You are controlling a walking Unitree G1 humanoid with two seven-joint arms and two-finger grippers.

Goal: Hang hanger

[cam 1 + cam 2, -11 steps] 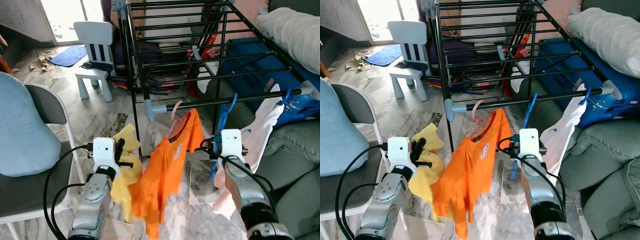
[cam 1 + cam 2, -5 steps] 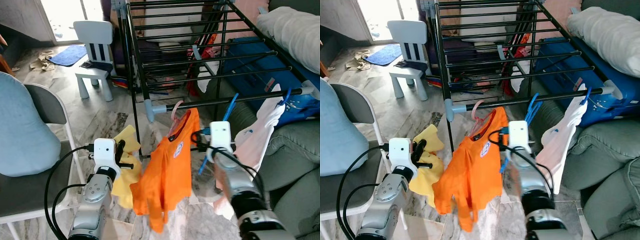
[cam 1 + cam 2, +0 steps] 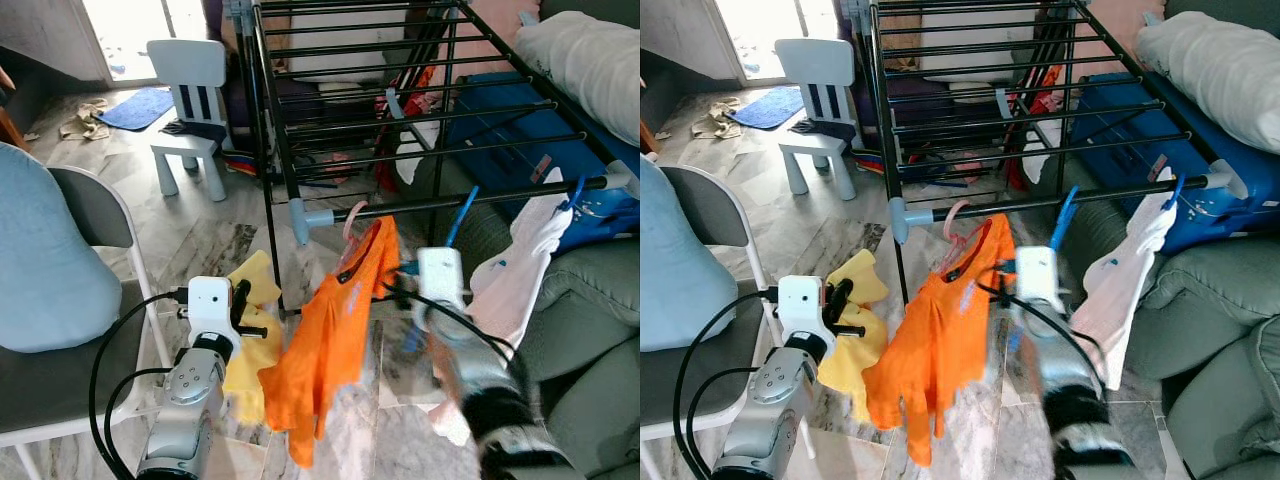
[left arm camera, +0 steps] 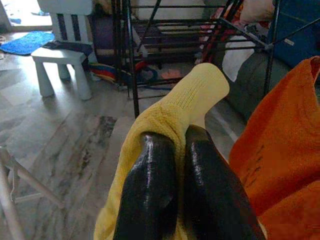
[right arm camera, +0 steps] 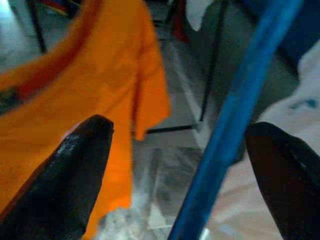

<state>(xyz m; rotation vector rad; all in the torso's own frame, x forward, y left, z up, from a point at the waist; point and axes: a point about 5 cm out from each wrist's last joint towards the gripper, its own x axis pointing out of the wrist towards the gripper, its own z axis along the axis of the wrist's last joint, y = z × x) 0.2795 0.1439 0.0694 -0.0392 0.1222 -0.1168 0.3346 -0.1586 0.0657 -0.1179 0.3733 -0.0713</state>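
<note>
The right gripper [image 5: 180, 145] has its jaws spread wide, and the blue hanger [image 5: 235, 120] crosses the gap between them — not clamped. This hanger hangs from the front rail of the black drying rack [image 3: 300, 130], between the orange shirt [image 3: 335, 340] on its pink hanger [image 3: 352, 215] and a white garment [image 3: 520, 260]. The left gripper [image 4: 170, 145] has its jaws closed on a yellow cloth [image 4: 185, 100], low beside a grey chair [image 3: 90, 215].
</note>
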